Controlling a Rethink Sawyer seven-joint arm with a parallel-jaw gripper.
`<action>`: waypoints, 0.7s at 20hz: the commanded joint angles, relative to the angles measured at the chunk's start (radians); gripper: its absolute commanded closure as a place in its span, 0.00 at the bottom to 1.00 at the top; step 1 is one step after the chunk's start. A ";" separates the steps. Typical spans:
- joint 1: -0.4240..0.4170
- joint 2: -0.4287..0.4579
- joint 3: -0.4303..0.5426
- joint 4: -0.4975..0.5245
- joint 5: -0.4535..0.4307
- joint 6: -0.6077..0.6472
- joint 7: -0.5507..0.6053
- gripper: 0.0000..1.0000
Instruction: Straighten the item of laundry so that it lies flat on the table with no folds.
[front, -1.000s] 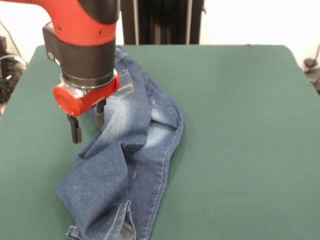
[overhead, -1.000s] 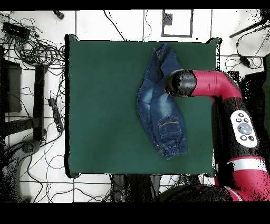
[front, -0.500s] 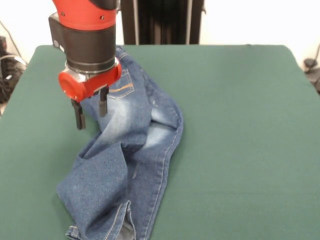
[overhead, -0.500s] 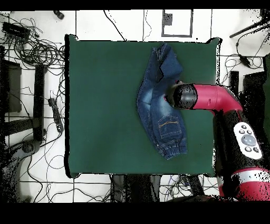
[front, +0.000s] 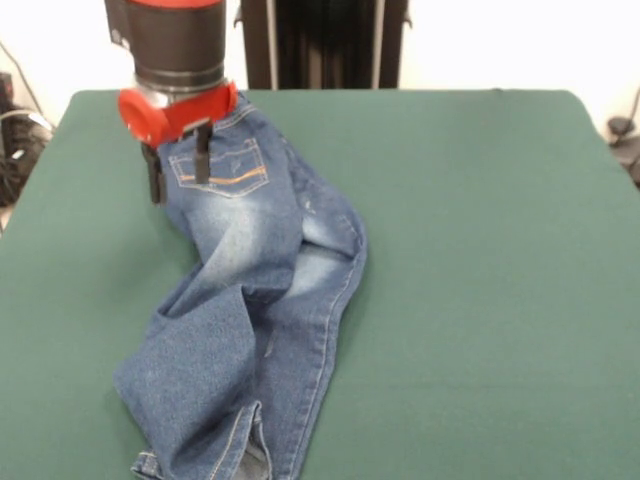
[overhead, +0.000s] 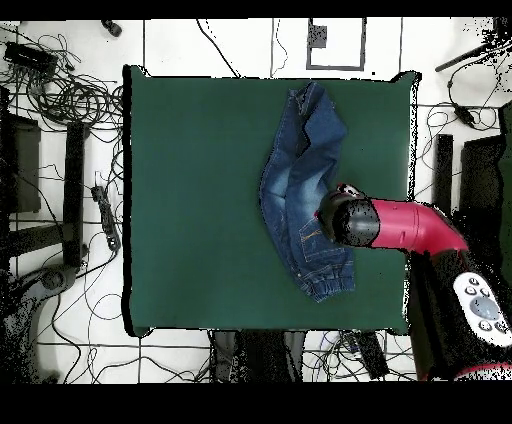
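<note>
The item of laundry (front: 260, 310) is a small pair of blue jeans lying bunched on the left half of the green table (front: 480, 260). One leg is folded over near the front edge, and an orange-stitched pocket (front: 222, 168) faces up. My gripper (front: 178, 174) hangs open with nothing between its fingers, just over the pocket end of the jeans at their left edge. In the overhead view the jeans (overhead: 300, 180) run from the table's top edge downward, and the arm's head (overhead: 345, 220) covers the gripper beside the pocket area.
Cables and stands (overhead: 60, 150) lie on the floor left of the table in the overhead view. The table's right half in the front view is bare green cloth (front: 500, 300).
The gripper has moved toward the far, waistband end of the jeans, staying open. The jeans have not moved.
</note>
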 joint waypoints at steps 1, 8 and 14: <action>0.068 -0.061 -0.054 0.223 0.084 -0.072 0.387 0.00; 0.095 0.037 -0.107 0.222 0.136 -0.295 0.454 0.00; 0.017 0.089 -0.041 0.282 0.188 -0.430 0.466 0.00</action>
